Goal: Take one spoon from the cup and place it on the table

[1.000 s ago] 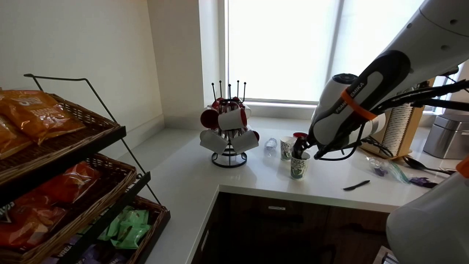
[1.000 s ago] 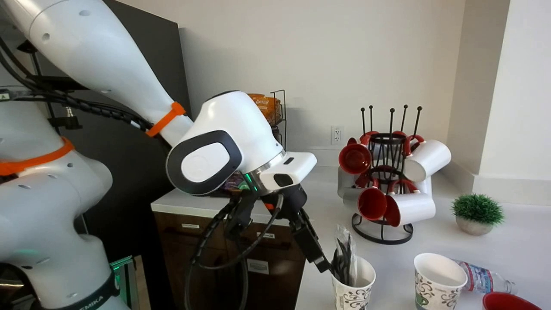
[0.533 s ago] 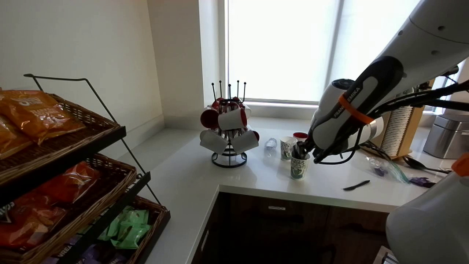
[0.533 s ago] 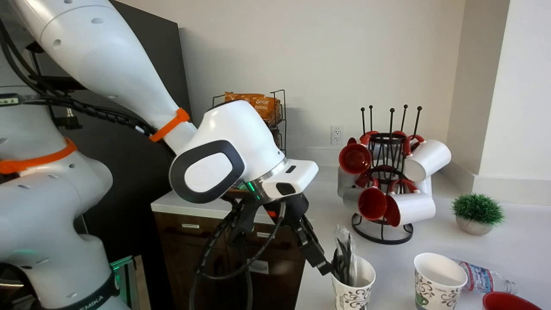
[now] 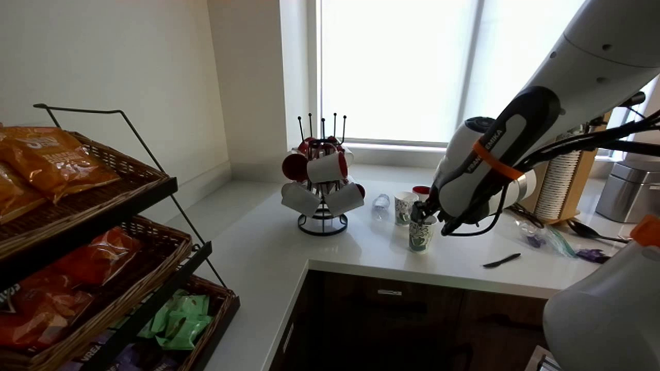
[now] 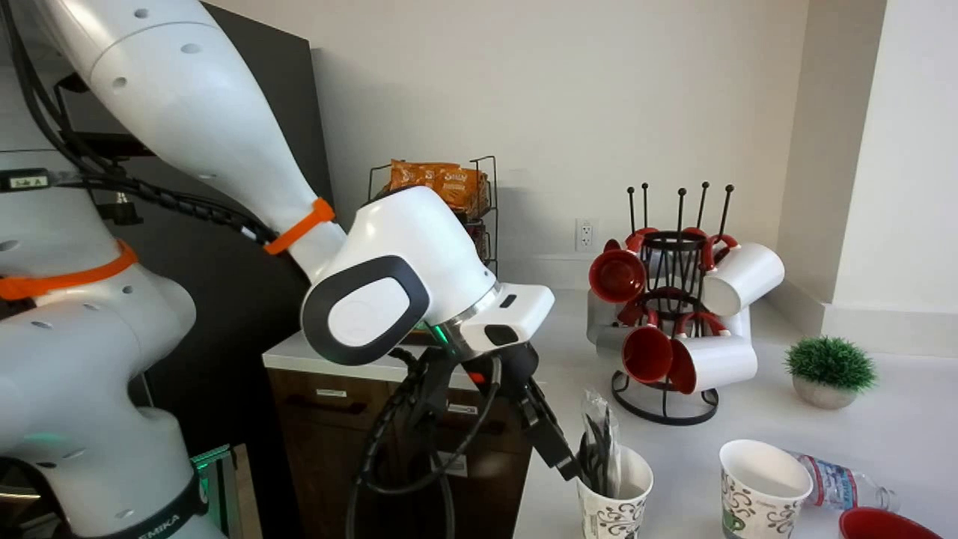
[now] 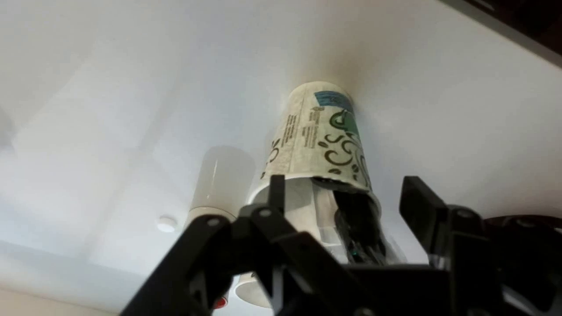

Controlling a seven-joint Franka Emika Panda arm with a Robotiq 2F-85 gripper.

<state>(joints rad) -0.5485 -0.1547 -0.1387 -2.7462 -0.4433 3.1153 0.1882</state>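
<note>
A patterned paper cup stands upright on the pale table; it also shows in the other views. Black utensils, partly in clear plastic, stick up from it; I cannot tell which is a spoon. In the wrist view these utensils lean at the cup's right side. My gripper is open, one finger over the cup's mouth and the other outside its rim, with the utensils between. In an exterior view the gripper is at the utensils' near side.
A second paper cup, a plastic bottle and a red mug stand or lie close by. A mug rack is behind. A black knife and a large black spoon lie on the table.
The arm and hand have come down and moved slightly toward the cup. The fingertips are a little lower beside the utensils. The cup and utensils have not moved.
</note>
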